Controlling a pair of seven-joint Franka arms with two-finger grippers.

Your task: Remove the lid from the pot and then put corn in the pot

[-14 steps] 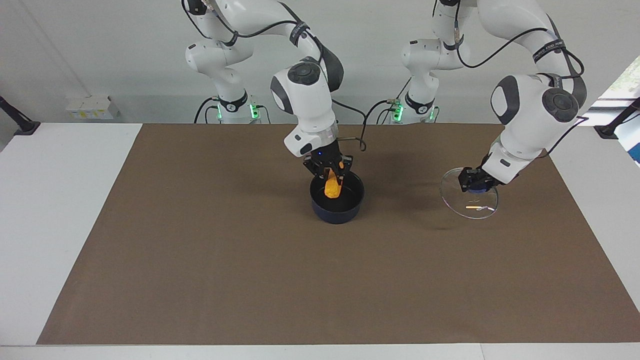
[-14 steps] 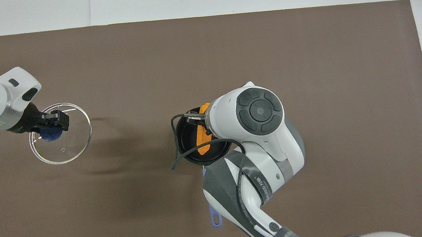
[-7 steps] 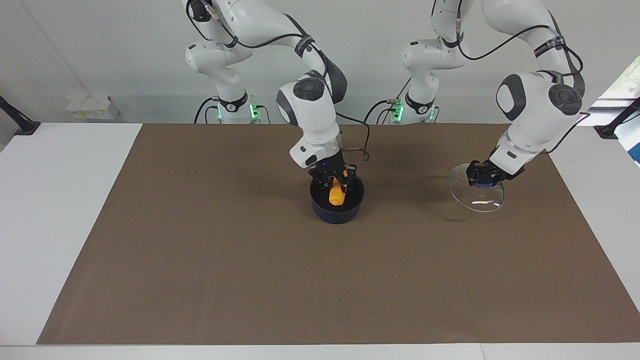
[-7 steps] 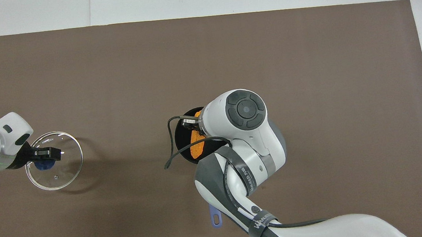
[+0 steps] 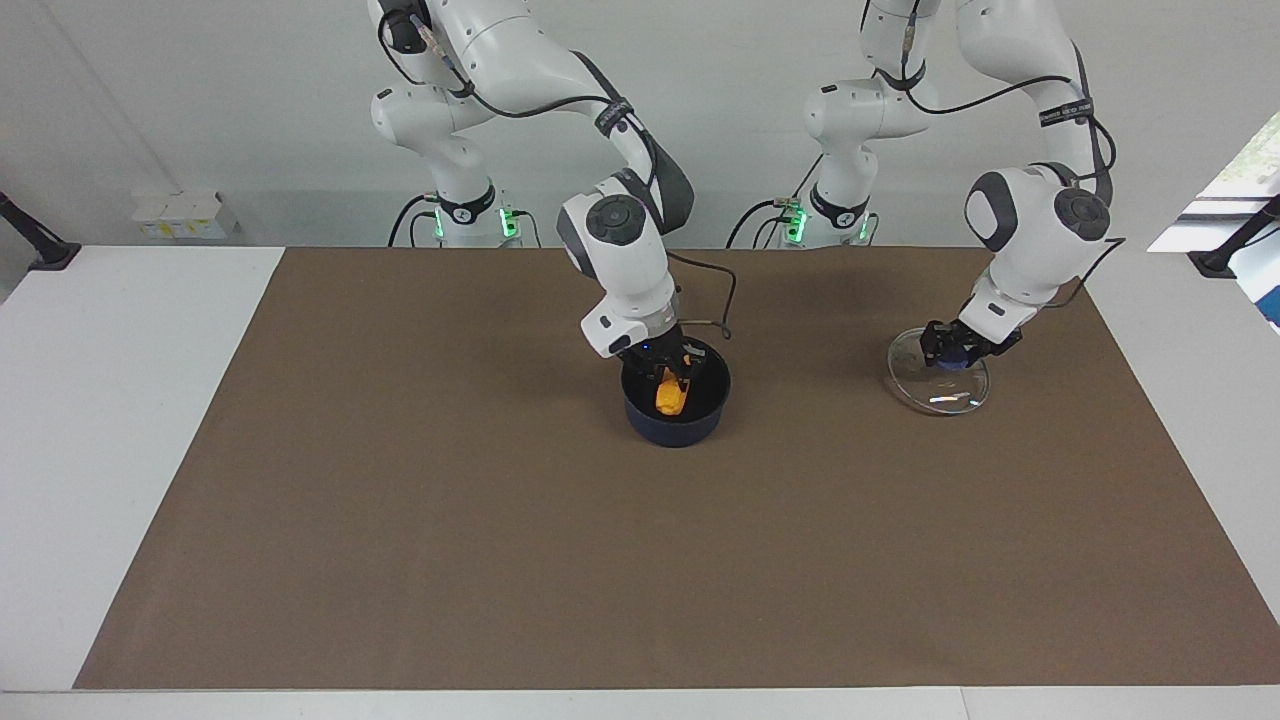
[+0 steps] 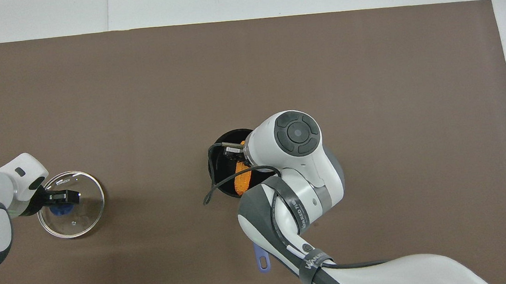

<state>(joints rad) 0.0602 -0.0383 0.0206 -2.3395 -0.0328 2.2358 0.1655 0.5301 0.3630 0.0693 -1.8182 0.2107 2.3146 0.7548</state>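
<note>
The corn cob (image 5: pixel 669 398) is held inside the saucepan (image 5: pixel 676 424) by the right gripper (image 5: pixel 668 372); the lid's (image 5: pixel 938 385) knob is clamped in the left gripper's (image 5: pixel 951 349) jaws.

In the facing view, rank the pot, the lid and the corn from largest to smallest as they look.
1. The pot and the lid look about equally wide, so I will not rank one over the other.
2. The corn, inside the pot under the right end effector, is clearly smallest.
</note>
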